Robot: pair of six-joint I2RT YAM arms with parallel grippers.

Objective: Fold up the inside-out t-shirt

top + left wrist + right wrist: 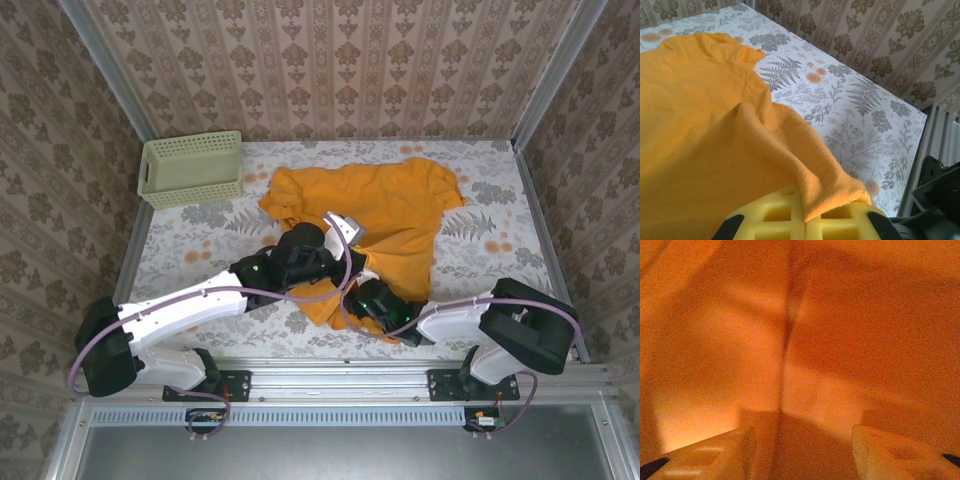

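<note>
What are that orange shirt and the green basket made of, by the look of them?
The t-shirt looks like soft matte knit cotton: it drapes in loose folds and its hem edge is fuzzy. The basket looks like moulded plastic, probably: stiff pale green walls in an even open lattice.

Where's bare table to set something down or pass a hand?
Free: the strip between the t-shirt and the right rail; the near-left patch between the basket and the left arm. Crowded: centre-near, where it meets the right arm over the t-shirt.
</note>
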